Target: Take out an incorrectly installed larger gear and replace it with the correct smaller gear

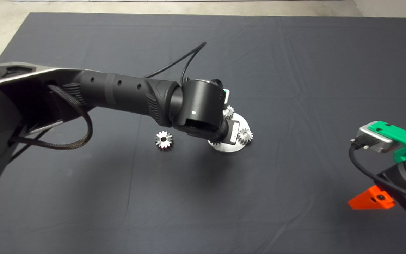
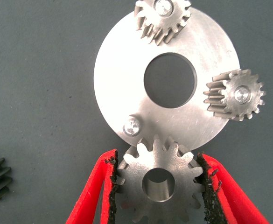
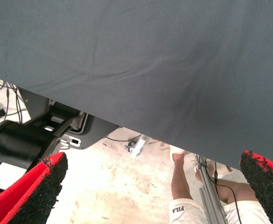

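My left gripper is shut on the smaller gear, a silver spur gear with a round bore, gripped by its teeth on both sides. The gear hangs at the edge of the round metal plate, right beside a bare pin. Two other small gears sit on pins on the plate. The larger gear, star-toothed, lies on the mat left of the plate. In the head view the left arm's wrist hides the fingers. My right gripper waits open at the lower right.
The plate has a large round hole in its middle. The right wrist view looks past the mat's edge to the floor, where a person's leg and a robot base show.
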Controlling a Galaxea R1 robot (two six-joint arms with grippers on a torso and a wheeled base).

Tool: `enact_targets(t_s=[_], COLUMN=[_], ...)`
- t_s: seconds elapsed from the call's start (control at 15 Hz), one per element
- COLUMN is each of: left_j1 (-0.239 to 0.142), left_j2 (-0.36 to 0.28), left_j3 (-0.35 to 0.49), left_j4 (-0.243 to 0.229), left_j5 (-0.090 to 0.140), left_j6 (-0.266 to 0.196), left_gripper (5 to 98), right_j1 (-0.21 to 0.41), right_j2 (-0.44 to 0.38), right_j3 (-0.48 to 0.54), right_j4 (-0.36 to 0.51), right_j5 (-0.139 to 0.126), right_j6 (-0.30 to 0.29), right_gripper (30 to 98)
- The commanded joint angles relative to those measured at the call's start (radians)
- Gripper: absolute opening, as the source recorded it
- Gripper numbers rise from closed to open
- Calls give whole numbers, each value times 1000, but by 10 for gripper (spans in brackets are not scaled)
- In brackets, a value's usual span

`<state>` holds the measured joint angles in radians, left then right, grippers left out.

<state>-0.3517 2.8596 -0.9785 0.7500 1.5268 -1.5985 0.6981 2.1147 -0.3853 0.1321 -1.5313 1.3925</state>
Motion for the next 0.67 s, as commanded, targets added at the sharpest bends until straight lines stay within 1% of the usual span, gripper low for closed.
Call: enact_targets(t_s=[0.0,0.2,0.6], left_j1=[-13,-1,3], left_j2=[4,4,4], left_j3=[-12,-24,-55], left_j4=[30,49,63], left_j5=[41,41,42], left_j6=[6,6,12], left_gripper=[356,356,356], right_j1=[20,20,20], right_j2=[3,2,2], right_j3=[2,4,4], right_j4=[32,33,34], right_j5=[-117,-116,-116], right_j6=[-1,-1,-1], right_gripper=[976,976,976])
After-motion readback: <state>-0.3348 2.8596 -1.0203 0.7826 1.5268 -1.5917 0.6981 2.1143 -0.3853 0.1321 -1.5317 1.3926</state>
